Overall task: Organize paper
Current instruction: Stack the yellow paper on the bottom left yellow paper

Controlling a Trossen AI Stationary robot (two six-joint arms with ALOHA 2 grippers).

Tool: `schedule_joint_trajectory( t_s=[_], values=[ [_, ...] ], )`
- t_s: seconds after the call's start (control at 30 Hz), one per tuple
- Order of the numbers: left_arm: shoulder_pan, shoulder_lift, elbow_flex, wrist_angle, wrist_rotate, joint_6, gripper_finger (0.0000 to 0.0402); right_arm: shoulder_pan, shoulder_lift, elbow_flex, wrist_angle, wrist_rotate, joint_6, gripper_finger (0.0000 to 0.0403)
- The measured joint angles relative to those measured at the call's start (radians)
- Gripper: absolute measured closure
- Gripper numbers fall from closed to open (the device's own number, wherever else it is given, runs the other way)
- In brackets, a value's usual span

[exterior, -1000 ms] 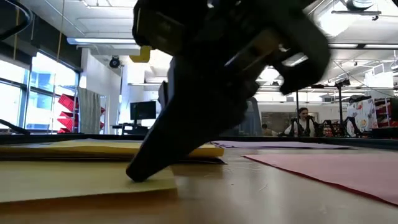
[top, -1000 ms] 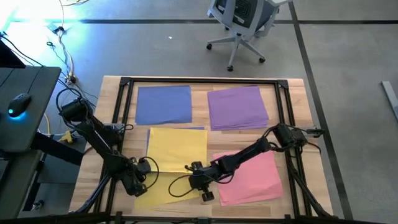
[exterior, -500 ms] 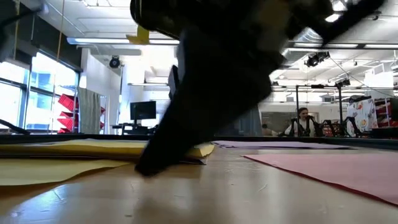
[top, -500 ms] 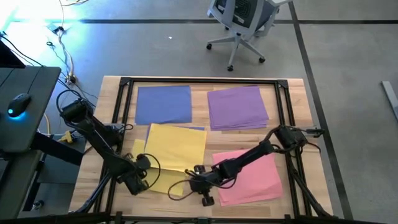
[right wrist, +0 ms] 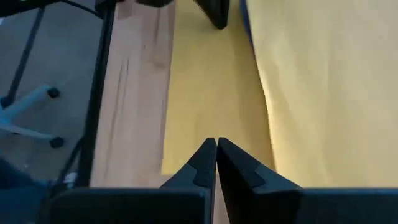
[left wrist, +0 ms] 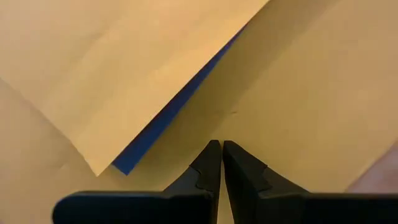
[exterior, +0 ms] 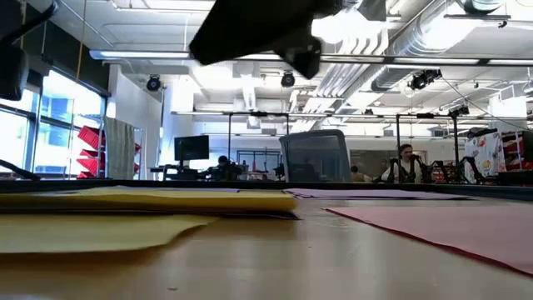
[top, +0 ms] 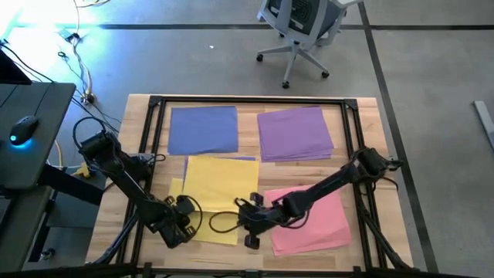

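Observation:
A loose yellow sheet (top: 208, 228) lies flat on the wood, its far part tucked under a yellow stack (top: 221, 181). A blue sheet (left wrist: 168, 115) peeks out below that stack. Blue paper (top: 202, 130) lies far left, purple paper (top: 296, 133) far right, and pink paper (top: 312, 220) near right. My left gripper (top: 184, 222) is shut and points down over the loose sheet's near left part (left wrist: 292, 93). My right gripper (top: 245, 225) is shut and hangs above the table between the yellow and pink paper, touching nothing (right wrist: 216, 142). My left gripper comes at the loose yellow sheet (left wrist: 249, 118) from above with its shut fingertips (left wrist: 214, 152) pointing steeply down. I cannot tell whether the tips touch the sheet. The sheet lies flat on the table.
A black metal frame (top: 255, 100) runs around the tabletop. An office chair (top: 297, 31) stands beyond the far edge, and a desk with a mouse (top: 23, 127) stands to the left. Cables hang off the left arm. Bare wood (exterior: 291, 267) lies along the near edge.
My right gripper has come off the loose yellow sheet, risen well clear of the table and rolled about its own line. The loose sheet has slid toward the table's left and far edges, farther under the yellow stack. My left gripper has shifted a little toward the right.

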Motion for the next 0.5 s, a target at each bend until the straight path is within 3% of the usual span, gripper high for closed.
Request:
schedule_joint_trajectory(
  t_s=[0.27, 0.5],
  values=[
    [-0.059, 0.054, 0.044, 0.06, -0.097, -0.109, 0.0401, 0.029, -0.015, 0.0, 0.001, 0.009, 0.143, 0.0403],
    [-0.079, 0.058, 0.129, -0.007, -0.08, -0.193, 0.0401, 0.009, -0.011, 0.0, 0.01, -0.04, -0.047, 0.04]
  ],
)
